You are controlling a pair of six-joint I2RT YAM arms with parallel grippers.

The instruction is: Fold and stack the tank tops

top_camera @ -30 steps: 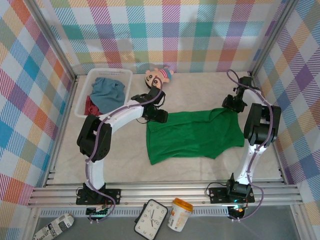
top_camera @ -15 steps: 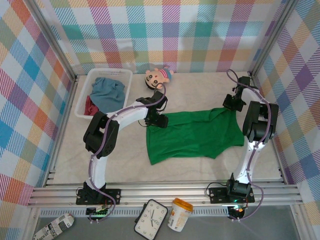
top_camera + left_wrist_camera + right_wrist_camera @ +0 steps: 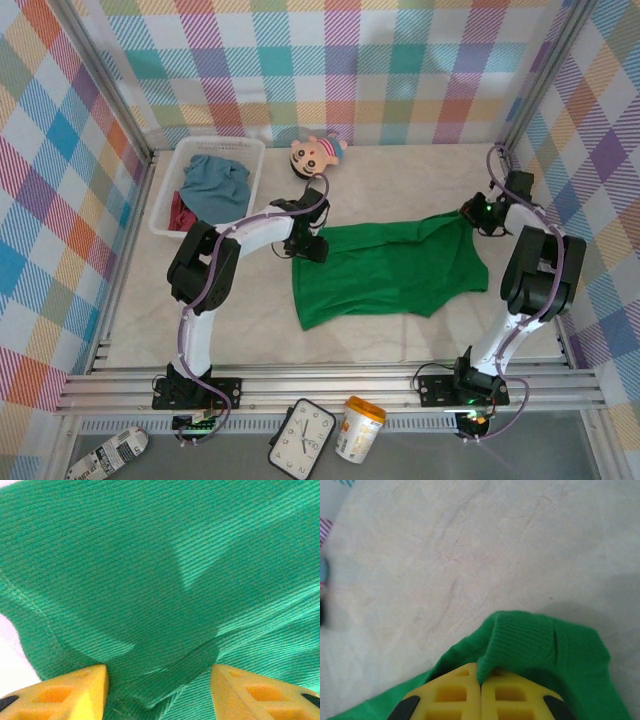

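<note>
Overhead, a pale surface [image 3: 400,330] walled in by bright plaid panels carries a green tank top [image 3: 390,270], spread nearly flat at its centre with the cloth running left to right. A white mesh basket [image 3: 222,143] stands at the far left corner. In it a blue-grey tank top [image 3: 213,180] lies crumpled over a dark red tank top [image 3: 180,213], both apparently waiting their turn to be folded. A small big-headed doll [image 3: 317,152] lies just beside the basket, apart from the green cloth. The two arms reach to opposite far corners of the green top, most likely so they can lift and fold it together. The left pincer [image 3: 308,248] sits at the upper left corner and the right pincer [image 3: 478,215] at the upper right, where the cloth peaks toward it. The wrist cameras give what the overhead view is too distant to show. The left pincer [image 3: 159,680] is released, its yellow fingers spread wide to either side of a raised ridge in the ribbed green fabric [image 3: 165,580], pressed low but not gripping. The right pincer [image 3: 481,680] is clenched, fingers meeting on a folded hem of the green top [image 3: 540,640], lifted slightly off the bare surface.
</note>
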